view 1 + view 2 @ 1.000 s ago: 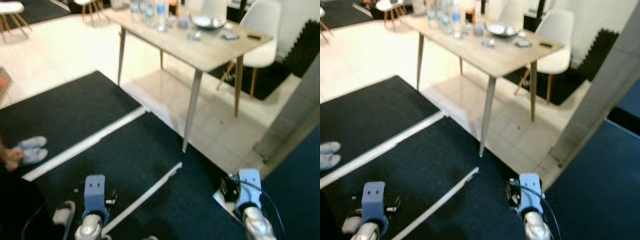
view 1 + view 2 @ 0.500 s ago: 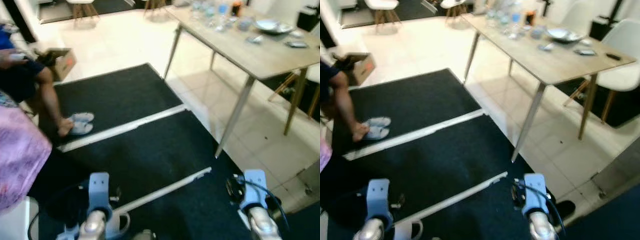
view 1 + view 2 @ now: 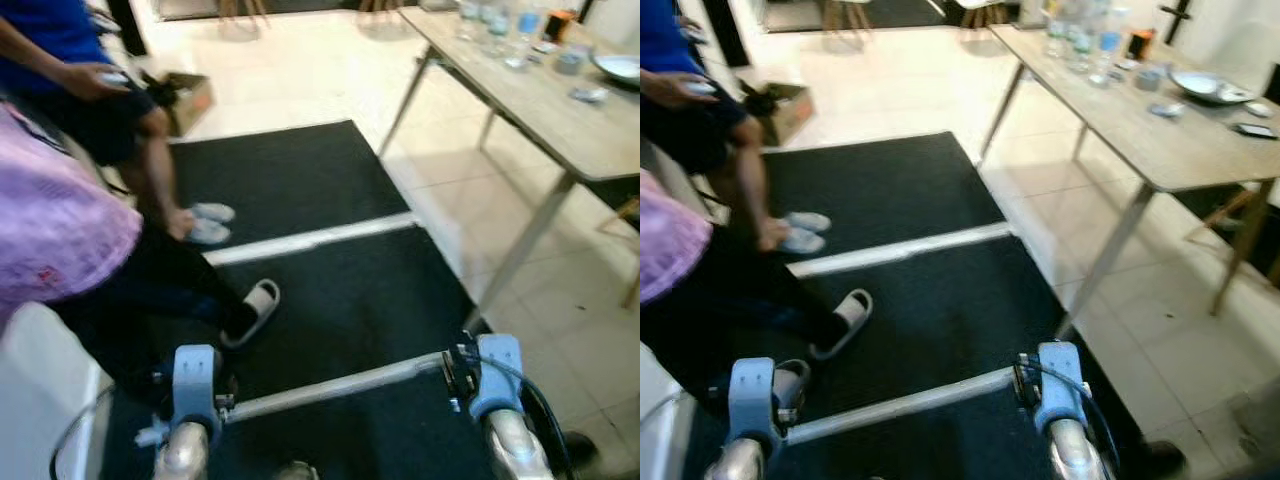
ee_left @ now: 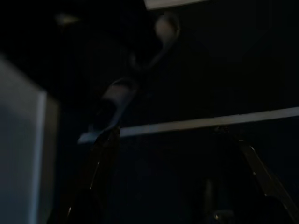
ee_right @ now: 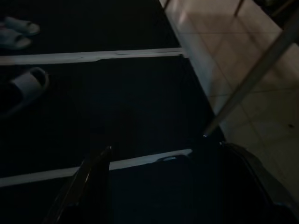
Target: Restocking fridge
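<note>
Left eye view looks down at black floor mats point(image 3: 300, 180) with white strips between them. Both arms hang low and are moving. The left gripper point(image 4: 177, 186) and the right gripper point(image 5: 159, 186) each have their two black fingers spread apart, holding nothing. A wooden table point(image 3: 1160, 140) with bottles point(image 3: 1080, 40) stands to the right. Two people's legs and slippers point(image 3: 250, 310) are on the left.

Black floor mats point(image 3: 330, 300) with white seams on pale tile. Wooden table point(image 3: 1160, 135) carrying bottles point(image 3: 1080, 40) and a bowl point(image 3: 1205, 85). Two persons' legs; white slipper point(image 3: 250, 312), cardboard box point(image 3: 190, 95).
</note>
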